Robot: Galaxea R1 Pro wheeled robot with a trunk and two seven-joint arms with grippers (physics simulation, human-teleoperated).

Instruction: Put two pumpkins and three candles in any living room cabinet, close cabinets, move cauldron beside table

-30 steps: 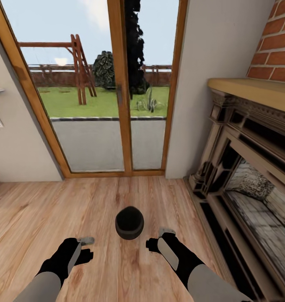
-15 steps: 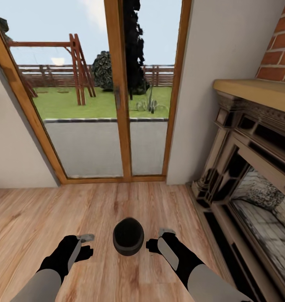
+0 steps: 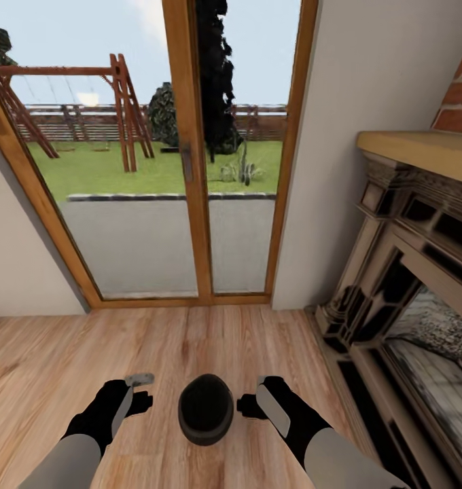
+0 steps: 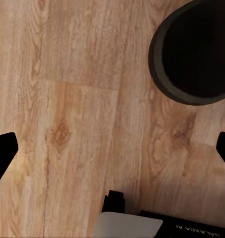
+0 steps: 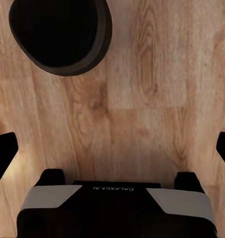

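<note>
The cauldron (image 3: 205,409) sits upright on the wooden floor (image 3: 54,367), directly between the 2 grippers, apart from both; the left gripper (image 3: 137,391) hangs just to its left and the right gripper (image 3: 255,394) just to its right; in each wrist view the black fingertips stand at the far edges of the picture, so both sets of jaws are spread wide and hold nothing; the cauldron (image 4: 196,52) lies ahead of the left fingers and off to one side, and likewise ahead of the right ones (image 5: 60,34); beyond the grippers is a glass patio door (image 3: 190,163), and past the right gripper a fireplace (image 3: 407,272); judging by this, the cauldron step is barely begun: no table is near it; pumpkins, candles and cabinet cannot be judged from here
</note>
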